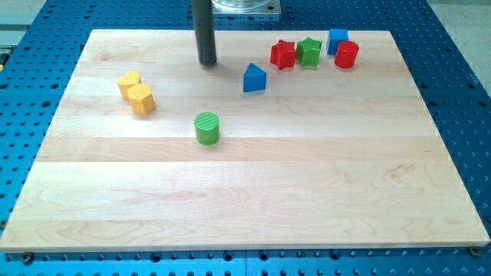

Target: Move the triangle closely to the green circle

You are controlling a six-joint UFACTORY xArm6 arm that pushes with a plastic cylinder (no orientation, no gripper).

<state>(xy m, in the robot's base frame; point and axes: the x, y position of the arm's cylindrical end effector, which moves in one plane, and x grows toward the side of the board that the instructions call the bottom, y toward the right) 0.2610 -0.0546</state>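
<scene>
Blue triangle (255,78) sits apart from green circle (206,127); my tip (207,63), no jaws, is left of triangle. Risk: off-centre push spins it wide.

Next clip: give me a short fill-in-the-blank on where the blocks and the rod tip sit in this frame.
1. The blue triangle lies toward the view's upper ____ of the green circle.
2. My tip stands to the view's ____ of the blue triangle, not touching it.
3. The two ____ blocks touch each other near the board's left side.

Missing words: right; left; yellow
</scene>
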